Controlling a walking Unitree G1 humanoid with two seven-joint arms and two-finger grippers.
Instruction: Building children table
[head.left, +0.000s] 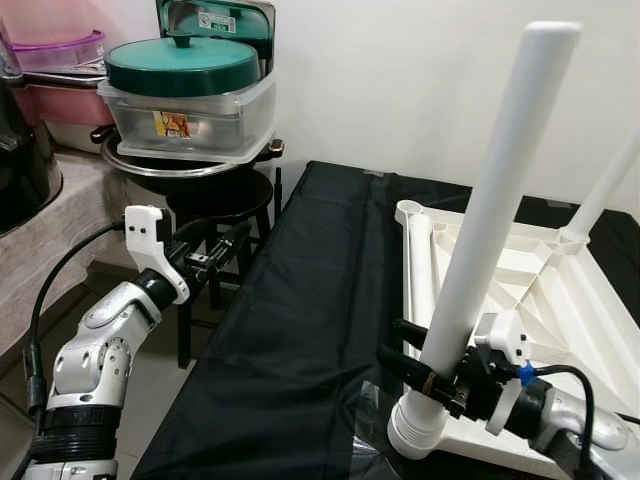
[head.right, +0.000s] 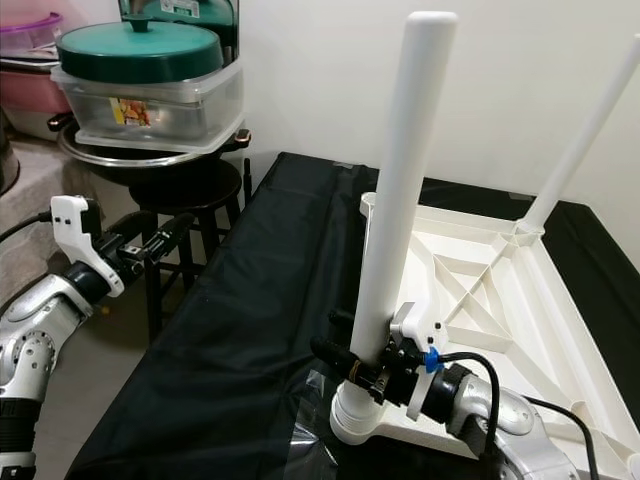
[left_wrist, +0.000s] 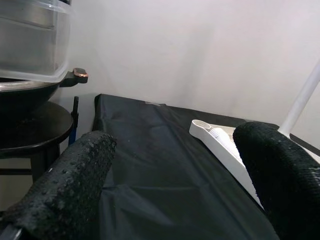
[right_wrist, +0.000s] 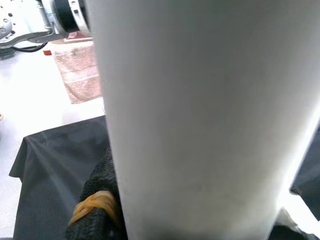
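An upturned white plastic tabletop (head.left: 560, 300) lies on the black-covered surface (head.left: 300, 320). A white table leg (head.left: 495, 200) stands upright in the near left corner socket (head.left: 418, 430), and my right gripper (head.left: 415, 365) is shut on its lower part; the leg (right_wrist: 200, 110) looms large in the right wrist view. Another leg (head.left: 605, 185) stands at the far right corner, and a loose leg (head.left: 420, 260) lies along the tabletop's left edge. My left gripper (head.left: 222, 248) hovers open off the left side of the surface, its fingers (left_wrist: 65, 185) holding nothing.
A black stool (head.left: 215, 200) at the left carries a dark pan and a clear container with a green lid (head.left: 185, 65). A cloth-covered table (head.left: 50, 220) with pink tubs runs along the far left. A white wall stands behind.
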